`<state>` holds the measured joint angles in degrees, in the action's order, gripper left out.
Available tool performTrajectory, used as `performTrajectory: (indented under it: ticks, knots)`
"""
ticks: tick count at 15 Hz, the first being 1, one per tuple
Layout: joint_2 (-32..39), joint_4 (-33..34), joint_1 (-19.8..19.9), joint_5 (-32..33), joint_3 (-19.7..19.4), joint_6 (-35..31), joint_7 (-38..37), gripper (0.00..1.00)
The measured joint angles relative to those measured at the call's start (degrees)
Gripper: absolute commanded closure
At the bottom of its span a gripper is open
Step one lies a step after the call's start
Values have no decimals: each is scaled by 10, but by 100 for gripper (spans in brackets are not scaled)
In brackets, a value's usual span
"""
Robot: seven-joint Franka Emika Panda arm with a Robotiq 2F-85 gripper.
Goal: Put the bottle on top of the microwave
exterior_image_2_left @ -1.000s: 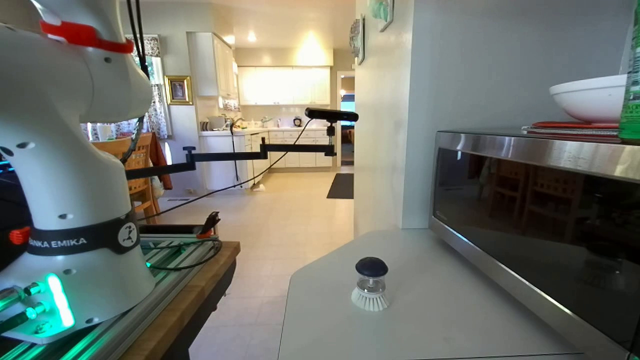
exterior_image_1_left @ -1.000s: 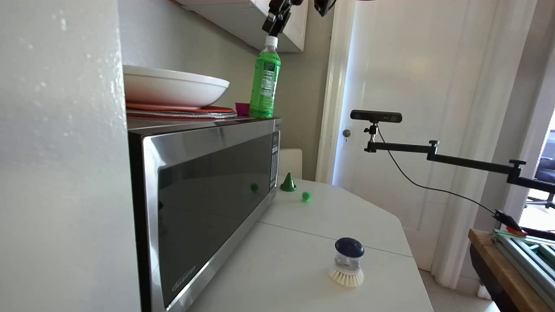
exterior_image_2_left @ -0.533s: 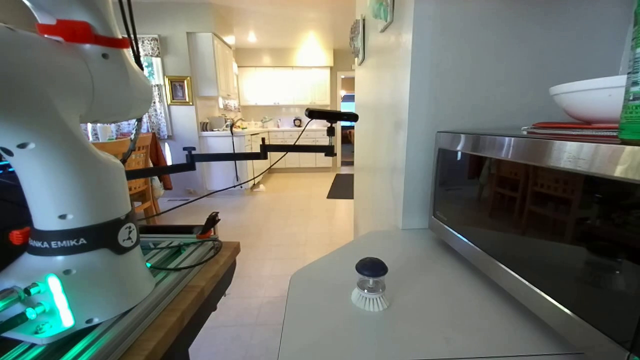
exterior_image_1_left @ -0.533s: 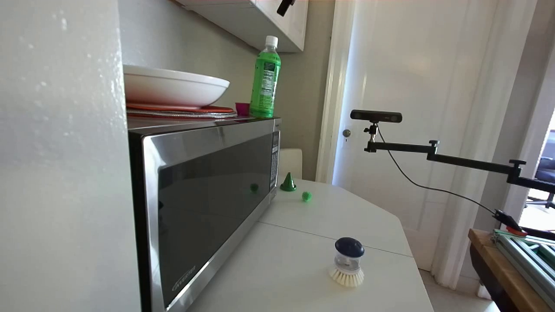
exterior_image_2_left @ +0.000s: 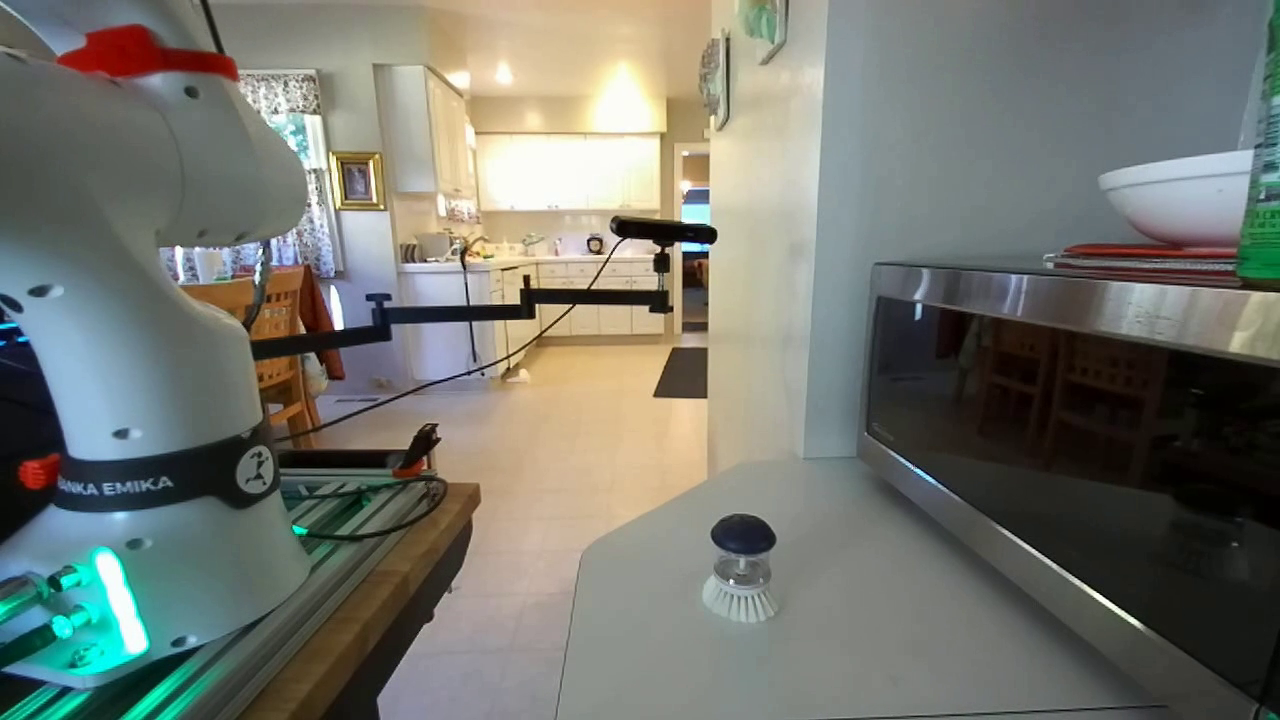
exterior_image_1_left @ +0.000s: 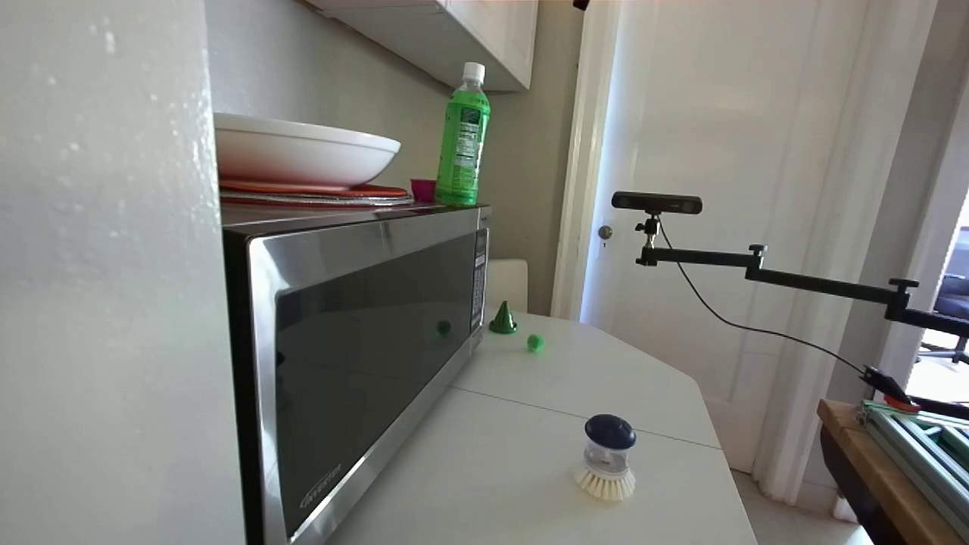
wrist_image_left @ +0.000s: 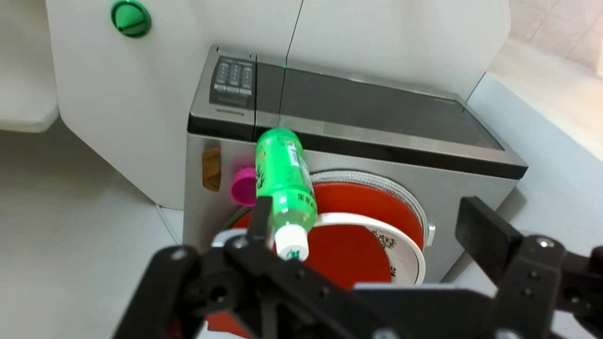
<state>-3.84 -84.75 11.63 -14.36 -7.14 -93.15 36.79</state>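
Observation:
The green bottle (exterior_image_1_left: 463, 147) with its white cap stands on top of the microwave (exterior_image_1_left: 378, 303), near the front edge at the control-panel end. In an exterior view only a strip of the bottle (exterior_image_2_left: 1262, 200) shows at the right edge, on top of the microwave (exterior_image_2_left: 1050, 400). In the wrist view the bottle (wrist_image_left: 282, 165) stands on the microwave (wrist_image_left: 358, 101), with its cap toward the camera. My gripper (wrist_image_left: 366, 212) is open and holds nothing, above the bottle and apart from it. In an exterior view just a small black tip shows at the top edge.
A white bowl (exterior_image_1_left: 303, 151) on red mats (exterior_image_1_left: 325, 194) and a pink cup (exterior_image_1_left: 423, 191) stand beside the bottle. A cabinet (exterior_image_1_left: 484, 45) hangs above. A brush (exterior_image_1_left: 607, 458), green cone (exterior_image_1_left: 503, 319) and green ball (exterior_image_1_left: 535, 343) are on the white table (exterior_image_1_left: 530, 401).
A second ago the gripper was at the bottle's cap. It has since moved up and away, nearly out of the exterior view. The bottle stays in place on the microwave.

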Motion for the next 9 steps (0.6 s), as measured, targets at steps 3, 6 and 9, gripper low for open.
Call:
performTrajectory:
  ticks: [3, 6, 9]
  knots:
    - [-60, -103, 5, 28, -6, -15, 19, 0]
    - [-105, -217, 2, 50, -20, -62, 24, 0]
    - [-138, -340, 2, 65, -34, -125, 24, 0]
